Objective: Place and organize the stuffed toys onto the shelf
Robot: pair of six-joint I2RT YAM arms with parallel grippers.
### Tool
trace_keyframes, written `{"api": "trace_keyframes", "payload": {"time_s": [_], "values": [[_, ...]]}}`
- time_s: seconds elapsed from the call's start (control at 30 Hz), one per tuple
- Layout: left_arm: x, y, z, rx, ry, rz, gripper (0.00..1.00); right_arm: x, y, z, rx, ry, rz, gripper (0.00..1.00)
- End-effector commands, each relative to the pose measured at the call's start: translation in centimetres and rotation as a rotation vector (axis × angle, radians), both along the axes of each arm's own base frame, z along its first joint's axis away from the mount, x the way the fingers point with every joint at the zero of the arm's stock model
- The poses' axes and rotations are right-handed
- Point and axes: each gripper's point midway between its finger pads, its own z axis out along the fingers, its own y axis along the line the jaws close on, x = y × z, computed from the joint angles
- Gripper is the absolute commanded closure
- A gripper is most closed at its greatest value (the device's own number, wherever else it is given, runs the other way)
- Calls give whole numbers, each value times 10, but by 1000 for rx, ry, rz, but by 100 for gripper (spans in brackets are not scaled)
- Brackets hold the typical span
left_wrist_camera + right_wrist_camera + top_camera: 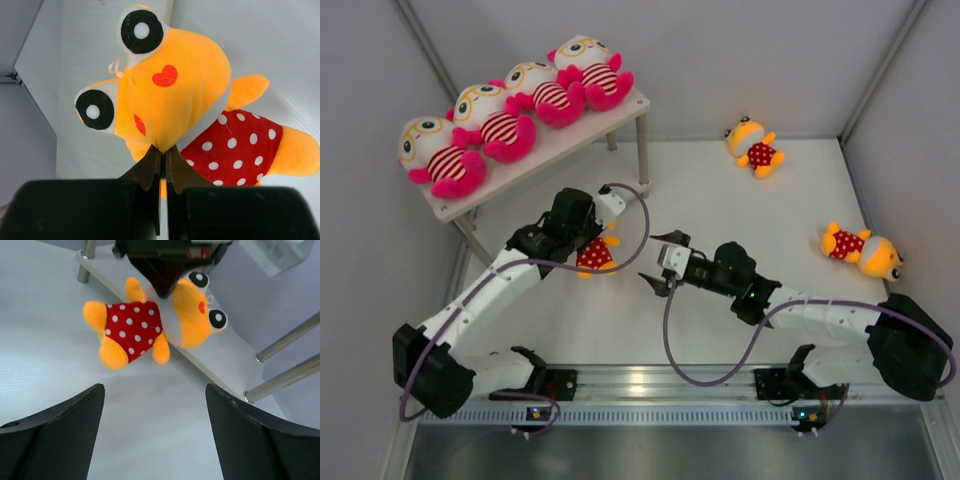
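Top board of shelf [550,150]: four larger striped toys [490,120] in a row, side by side, well beyond both sets of jaws; this part looks done.
Left gripper [162,150]: jaws pressed together, pinching head fabric of a small orange toy [175,90], which hangs at their tips clear of the table.
Right gripper [152,390]: jaws spread wide, holding nothing; the hanging toy sits ahead of them, apart.
Loose small toys: one [753,146] and another [860,250] lie on the table, well apart from either jaws.
Lower board [215,355]: just behind the hanging toy; no toy visible on it.
Outstanding, by judgement: three small toys to shelve.
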Motion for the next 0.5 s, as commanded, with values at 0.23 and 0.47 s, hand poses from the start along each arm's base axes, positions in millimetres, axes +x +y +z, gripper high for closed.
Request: {"api": "trace_keyframes", "payload": {"time_s": [0.23, 0.47], "values": [[105, -21, 7, -59, -272, 220, 100, -13, -34, 40, 149, 8, -76, 16], [131, -30, 25, -44, -363, 207, 100, -22, -53, 45, 168, 2, -103, 15]]}}
